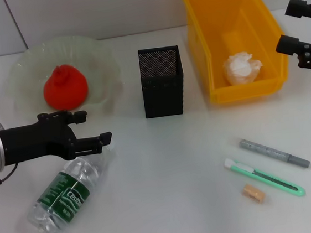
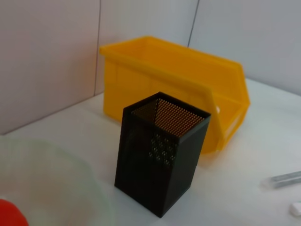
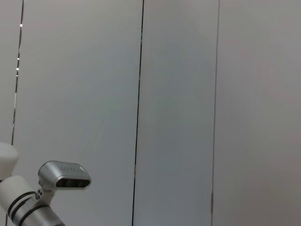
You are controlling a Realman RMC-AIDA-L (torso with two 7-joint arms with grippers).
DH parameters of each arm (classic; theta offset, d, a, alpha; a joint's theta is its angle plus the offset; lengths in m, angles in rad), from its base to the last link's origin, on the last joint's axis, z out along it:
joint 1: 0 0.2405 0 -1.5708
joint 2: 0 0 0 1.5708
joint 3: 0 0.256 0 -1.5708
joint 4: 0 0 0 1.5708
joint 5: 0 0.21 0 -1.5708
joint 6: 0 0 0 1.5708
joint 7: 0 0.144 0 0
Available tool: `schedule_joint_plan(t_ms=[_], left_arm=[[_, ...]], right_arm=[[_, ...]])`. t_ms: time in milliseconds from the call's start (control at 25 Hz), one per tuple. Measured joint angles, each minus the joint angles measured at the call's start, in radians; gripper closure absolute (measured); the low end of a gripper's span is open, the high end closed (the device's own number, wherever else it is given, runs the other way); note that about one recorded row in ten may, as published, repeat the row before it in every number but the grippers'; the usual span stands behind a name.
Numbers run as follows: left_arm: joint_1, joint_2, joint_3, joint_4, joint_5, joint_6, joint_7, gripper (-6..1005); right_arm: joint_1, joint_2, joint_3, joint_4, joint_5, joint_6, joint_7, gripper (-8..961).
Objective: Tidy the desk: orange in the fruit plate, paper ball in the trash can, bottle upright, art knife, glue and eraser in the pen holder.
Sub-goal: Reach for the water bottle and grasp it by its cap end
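clear green-labelled bottle [image 1: 65, 196] flat beside open left tool [image 1: 92, 127]

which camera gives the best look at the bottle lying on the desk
The head view: the bottle lies on its side in full sight, green label up, just below the open left gripper. The left wrist view and the right wrist view show none of it.

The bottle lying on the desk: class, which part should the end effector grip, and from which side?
Probably the bottle body at the green label, from above, fingers astride its width. It lies on its side, cap end nearest the left end effector; the round body offers two opposed sides.
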Motion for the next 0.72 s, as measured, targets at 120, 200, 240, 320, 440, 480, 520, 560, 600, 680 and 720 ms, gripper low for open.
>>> schedule_joint_plan(t_ms=[120, 200, 240, 320, 440, 480, 520, 560, 600, 680, 720], left_arm=[[0.002, 0.000, 0.042, 0.060, 0.048, -0.037, -0.115, 154], [0.003, 0.000, 0.049, 0.076, 0.062, -0.043, -0.144, 154], [0.004, 0.000, 0.056, 0.092, 0.075, -0.048, -0.173, 154], [0.004, 0.000, 0.056, 0.092, 0.075, -0.048, -0.173, 154], [0.003, 0.001, 0.106, 0.180, 0.184, -0.064, -0.314, 154], [0.003, 0.001, 0.106, 0.180, 0.184, -0.064, -0.314, 154], [0.003, 0.001, 0.106, 0.180, 0.184, -0.064, -0.314, 154], [0.002, 0.001, 0.125, 0.198, 0.212, -0.068, -0.346, 154], [0.000, 0.001, 0.159, 0.232, 0.253, -0.067, -0.399, 154], [-0.001, 0.001, 0.171, 0.245, 0.271, -0.067, -0.424, 154], [-0.001, 0.001, 0.171, 0.245, 0.271, -0.067, -0.424, 154]], right_arm=[[0.003, -0.002, 0.001, 0.011, -0.001, 0.006, -0.001, 251], [0.004, -0.002, 0.001, 0.013, -0.001, 0.008, -0.003, 251], [0.004, -0.002, 0.002, 0.015, -0.001, 0.008, -0.006, 251], [0.004, -0.002, 0.003, 0.019, -0.001, 0.009, -0.013, 251], [0.007, -0.003, 0.003, 0.036, -0.002, 0.010, -0.020, 251], [0.008, -0.004, 0.003, 0.042, -0.002, 0.010, -0.023, 251], [0.011, -0.006, 0.003, 0.054, -0.002, 0.010, -0.029, 251], [0.011, -0.006, 0.003, 0.054, -0.002, 0.010, -0.029, 251], [0.012, -0.006, 0.003, 0.058, -0.003, 0.010, -0.034, 251], [0.014, -0.006, 0.003, 0.061, -0.008, 0.010, -0.039, 251], [0.015, -0.006, 0.003, 0.062, -0.013, 0.010, -0.040, 251]])
